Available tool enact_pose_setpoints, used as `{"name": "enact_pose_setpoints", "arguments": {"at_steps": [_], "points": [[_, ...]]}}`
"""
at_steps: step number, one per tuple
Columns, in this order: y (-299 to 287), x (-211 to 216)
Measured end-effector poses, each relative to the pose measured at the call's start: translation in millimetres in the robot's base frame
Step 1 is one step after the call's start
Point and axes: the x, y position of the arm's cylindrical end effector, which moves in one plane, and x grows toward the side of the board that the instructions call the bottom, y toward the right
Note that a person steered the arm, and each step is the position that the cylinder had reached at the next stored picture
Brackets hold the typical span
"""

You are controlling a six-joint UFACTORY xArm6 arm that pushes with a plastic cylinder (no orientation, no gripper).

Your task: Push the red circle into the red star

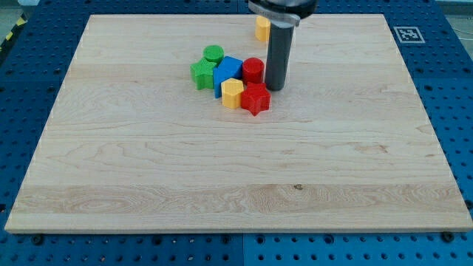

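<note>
Tip: my tip rests on the counter, just to the view's right of the red circle and just above-right of the red star.
Fingers: the arm carries none, only a straight dark rod, so there is no spread or pinch to report.
Rod: upright, entering from the view's top edge, with a wider dark collar at the top.
Red circle: just left of the rod, close enough that I cannot tell whether they touch; it sits directly above the star.
Red star: at the cluster's lower right, touching or all but touching the circle above it.
Yellow hexagon: pressed against the star's left side.
Blue block: between the circle and the green pieces, above the hexagon; it looks like an angular cube.
Green star: at the cluster's left, against the blue block.
Green circle: at the cluster's upper left, just above the green star.
Second yellow block: alone near the counter's top edge, partly hidden by the rod's collar, shape unclear.
Containers: none visible; all blocks lie directly on the wooden counter.
Surround: a blue pegboard frames the counter, with a square marker at the upper right corner.
</note>
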Motion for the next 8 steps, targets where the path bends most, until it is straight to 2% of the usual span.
{"name": "enact_pose_setpoints", "arguments": {"at_steps": [1,2,4,7,8], "points": [[0.0,-35.0],[13.9,-43.4],[80.0,-43.2],[74.3,-165.0],[67.1,-180.1]]}}
